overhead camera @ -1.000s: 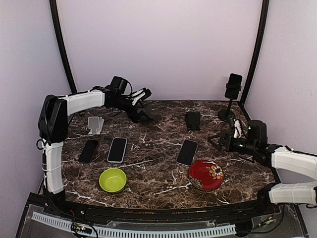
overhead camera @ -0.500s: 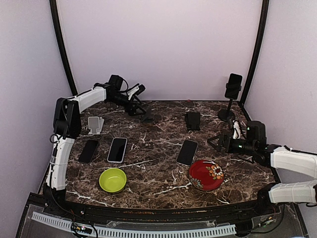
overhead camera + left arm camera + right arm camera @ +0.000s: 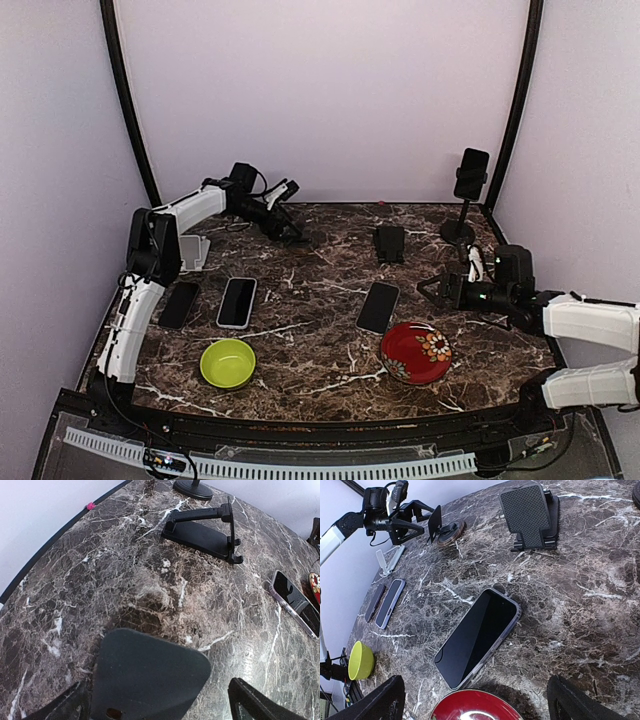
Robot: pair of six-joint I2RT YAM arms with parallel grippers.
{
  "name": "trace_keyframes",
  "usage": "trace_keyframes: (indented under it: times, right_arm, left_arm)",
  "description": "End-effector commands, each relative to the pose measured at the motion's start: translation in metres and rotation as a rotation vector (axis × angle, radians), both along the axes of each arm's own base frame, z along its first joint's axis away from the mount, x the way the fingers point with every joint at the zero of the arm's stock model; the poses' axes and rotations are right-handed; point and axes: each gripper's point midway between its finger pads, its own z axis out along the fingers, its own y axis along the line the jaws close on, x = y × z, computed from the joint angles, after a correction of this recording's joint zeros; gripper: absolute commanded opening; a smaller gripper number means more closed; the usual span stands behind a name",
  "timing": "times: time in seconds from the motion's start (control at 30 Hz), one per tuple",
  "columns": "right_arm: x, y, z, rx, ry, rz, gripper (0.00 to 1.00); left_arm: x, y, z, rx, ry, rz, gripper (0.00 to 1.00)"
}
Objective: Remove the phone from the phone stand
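We see the left gripper (image 3: 288,230) at the far left of the table (image 3: 310,350), its jaws spread wide and holding nothing. In its wrist view the two fingers (image 3: 62,707) flank the dark rounded plate of a small stand (image 3: 150,675). Whether either finger touches the plate's edge we cannot tell.

Our right gripper (image 3: 432,288) hangs low over the right side of the table, pointing left, its jaws as wide apart and just as empty. Just ahead of it a clear-cased phone (image 3: 477,637) lies flat, screen up, and a red bowl (image 3: 416,353) sits just near of that phone. Farther back stands a black folding stand (image 3: 530,515) with nothing on it.

The phone (image 3: 471,173) we are after (the only one off the table) is upright in the clamp of the tall stand (image 3: 463,215) in the far right corner. It is beyond the right gripper, apart from it, and well apart from the left one.

On the left side a light phone (image 3: 237,301) and a dark phone (image 3: 180,304) lie side by side. A white stand (image 3: 195,250) is beyond them and a green bowl (image 3: 228,362) is near of them.
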Motion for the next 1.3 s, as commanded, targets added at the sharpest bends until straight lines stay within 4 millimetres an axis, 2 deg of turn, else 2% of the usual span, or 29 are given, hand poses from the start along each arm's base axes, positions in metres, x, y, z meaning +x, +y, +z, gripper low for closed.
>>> trace_keyframes:
  times: [0.0, 0.23, 0.37, 0.53, 0.67, 0.83, 0.9, 0.97, 1.13, 1.27]
  right_arm:
    - [0.005, 0.006, 0.010, 0.024, -0.039, 0.016, 0.99]
    - [0.007, 0.007, 0.010, 0.023, -0.036, 0.021, 0.99]
    - [0.006, 0.006, 0.012, 0.022, -0.040, 0.019, 0.99]
    - [0.004, 0.005, 0.010, 0.014, -0.039, 0.016, 0.99]
    - [0.004, 0.003, 0.012, 0.012, -0.044, 0.008, 0.99]
    - [0.003, 0.003, 0.012, 0.018, -0.045, 0.008, 0.99]
    - [0.002, 0.004, 0.012, 0.023, -0.045, 0.011, 0.99]
    - [0.002, 0.003, 0.012, 0.023, -0.048, 0.009, 0.99]
    - [0.002, 0.002, 0.014, 0.018, -0.055, 0.003, 0.99]
    - [0.001, 0.001, 0.013, 0.018, -0.052, 0.000, 0.99]
  left_arm:
    - [-0.001, -0.009, 0.011, -0.057, 0.024, -0.018, 0.99]
    - [0.006, -0.019, 0.019, -0.111, 0.010, -0.016, 0.99]
    - [0.009, -0.024, 0.013, -0.112, 0.016, -0.005, 0.99]
    - [0.003, -0.030, 0.005, -0.091, 0.021, -0.018, 0.99]
    - [-0.002, -0.032, 0.013, -0.088, 0.017, -0.031, 0.98]
    - [-0.001, -0.027, 0.027, -0.059, -0.027, -0.016, 0.94]
    - [-0.001, -0.027, 0.023, -0.050, -0.029, -0.016, 0.93]
    - [0.000, -0.025, 0.035, -0.047, -0.051, -0.008, 0.90]
    - [-0.002, -0.024, 0.033, -0.030, -0.060, -0.010, 0.82]
    - [-0.002, -0.025, 0.042, -0.038, -0.077, -0.007, 0.76]
